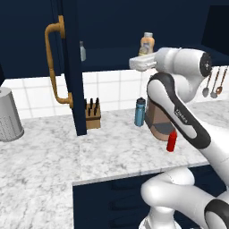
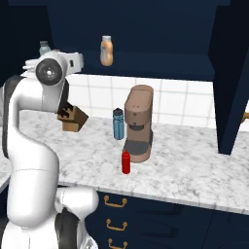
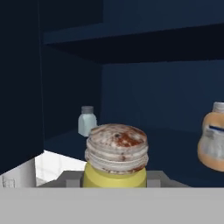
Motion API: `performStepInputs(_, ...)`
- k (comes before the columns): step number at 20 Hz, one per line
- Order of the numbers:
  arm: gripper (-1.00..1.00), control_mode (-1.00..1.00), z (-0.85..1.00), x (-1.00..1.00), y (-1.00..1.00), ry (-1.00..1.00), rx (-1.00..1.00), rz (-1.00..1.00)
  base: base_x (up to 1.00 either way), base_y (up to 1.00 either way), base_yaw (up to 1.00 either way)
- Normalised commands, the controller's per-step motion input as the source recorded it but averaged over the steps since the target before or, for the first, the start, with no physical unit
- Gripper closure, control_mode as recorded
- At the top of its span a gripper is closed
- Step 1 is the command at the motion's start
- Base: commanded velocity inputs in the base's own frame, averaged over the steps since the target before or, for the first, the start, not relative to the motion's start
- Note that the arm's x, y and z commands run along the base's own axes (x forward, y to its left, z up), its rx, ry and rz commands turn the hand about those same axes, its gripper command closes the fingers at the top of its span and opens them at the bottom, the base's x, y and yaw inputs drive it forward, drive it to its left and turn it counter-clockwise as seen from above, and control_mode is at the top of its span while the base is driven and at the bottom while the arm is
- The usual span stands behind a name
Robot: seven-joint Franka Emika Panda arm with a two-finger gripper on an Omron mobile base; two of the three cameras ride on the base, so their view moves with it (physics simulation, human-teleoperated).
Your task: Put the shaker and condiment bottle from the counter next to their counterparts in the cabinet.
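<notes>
Held the shaker (image 3: pixel 115 158) between the jaws of the gripper (image 3: pixel 114 179), closed on its yellow body, tan speckled cap nearest the lens in the hand view. Stood upright in the grip, long axis vertical, as far as that view allowed. Hung at the cabinet (image 3: pixel 26 83) mouth, level with the shelf (image 3: pixel 175 144).

Mattered most for the next move, by judgement: the grey shaker (image 3: pixel 86 120) lay ahead and to the left of the held one, deeper on the shelf near the left wall. Called for a push forward and a little left, then a set-down just beside it. Stood well off to the right, the orange bottle (image 3: pixel 213 136), cut by the frame edge.

Down on the counter (image 1: pixel 53 147), the red bottle (image 1: pixel 171 141) stood upright just in front of the coffee machine (image 2: pixel 138 124), not yet dealt with; blue flask (image 2: pixel 118 124) beside the machine, knife block (image 1: pixel 92 114) further left by the open door (image 1: pixel 71 67) with its brass handle (image 1: pixel 52 62).

Hard to make out: the finger tips themselves, mostly covered by the shaker. In both base views the gripper hid its load, so depth past the shelf lip could not be told. Half hidden behind the door edge in the left base view, the grey shaker.
</notes>
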Motion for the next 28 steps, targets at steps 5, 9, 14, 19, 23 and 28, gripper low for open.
performStepInputs(5, 1.0, -1.0, 0.22, 0.1, 0.01, -0.06, 0.0, 0.0, 0.0, 0.0, 0.0)
performStepInputs(9, 1.0, -1.0, 0.0, 0.04, 0.36, -0.01, -0.02, 0.0, 0.0, 0.0, 0.0)
performStepInputs(14, 1.0, -1.0, -0.09, 0.37, 0.37, 0.01, -0.05, 0.02, 0.0, 0.0, 0.0)
performStepInputs(19, 1.0, -1.0, -0.44, 0.42, 0.15, -0.02, -0.1, 0.0, 0.0, 0.0, 0.0)
performStepInputs(23, 1.0, -1.0, 0.08, 0.3, 0.02, -0.01, 0.01, 0.0, 0.0, 0.0, 0.0)
performStepInputs(28, 1.0, -1.0, 0.05, 0.37, 0.28, 0.0, 0.0, 0.0, 0.0, 0.0, 0.0)
